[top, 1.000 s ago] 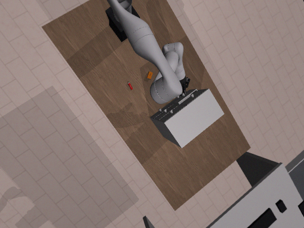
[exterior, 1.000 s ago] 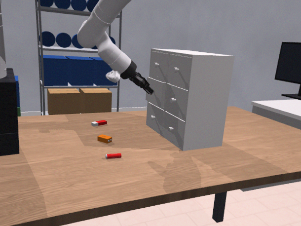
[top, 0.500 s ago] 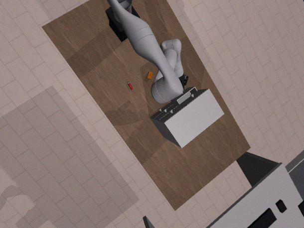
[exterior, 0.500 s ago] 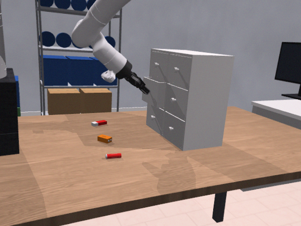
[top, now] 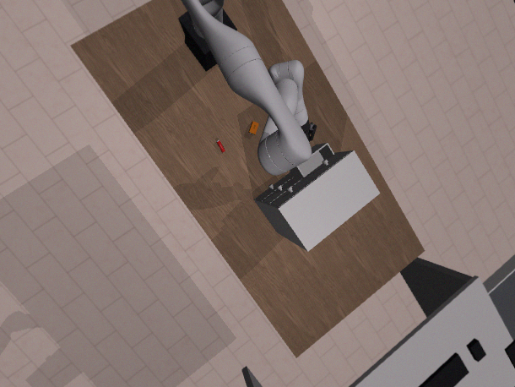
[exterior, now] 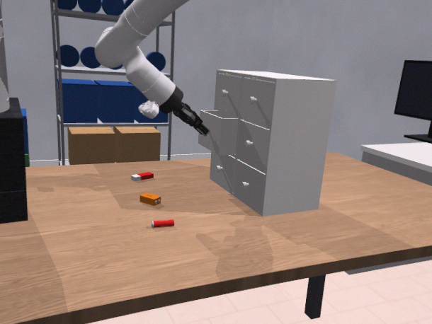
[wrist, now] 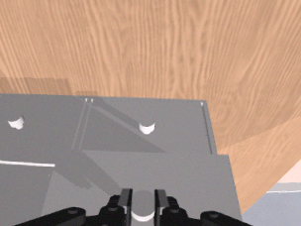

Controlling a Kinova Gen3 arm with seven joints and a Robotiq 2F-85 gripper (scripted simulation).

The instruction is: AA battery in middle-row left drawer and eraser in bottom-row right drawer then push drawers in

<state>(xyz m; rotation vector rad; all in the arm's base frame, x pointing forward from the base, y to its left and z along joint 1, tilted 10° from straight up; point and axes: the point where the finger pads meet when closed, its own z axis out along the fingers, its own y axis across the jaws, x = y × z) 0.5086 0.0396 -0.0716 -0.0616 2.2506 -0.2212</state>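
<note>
With fingers (top: 312,132) (exterior: 204,130) narrowed, gripped the knob (wrist: 143,218) of the left middle drawer (top: 310,164) (exterior: 228,136) (wrist: 163,173). Showed that drawer projecting from the chest (top: 329,200) (exterior: 299,141) (wrist: 188,129), the other five pushed in. Farther off, displayed on the counter (top: 338,279) (exterior: 106,255) (wrist: 124,45) the red-and-white eraser (exterior: 143,176), then the orange block (top: 253,128) (exterior: 150,199), then the red AA battery (top: 220,146) (exterior: 163,223), lying on its side.

The big arm (top: 246,69) (exterior: 150,78) bends over near the chest (top: 329,200) (exterior: 297,141) (wrist: 30,141). One drawer (top: 311,164) (exterior: 228,136) (wrist: 149,170) sticks out its front. A red battery (top: 221,146) (exterior: 163,223) and orange block (top: 253,128) (exterior: 150,199) lie before the chest.
</note>
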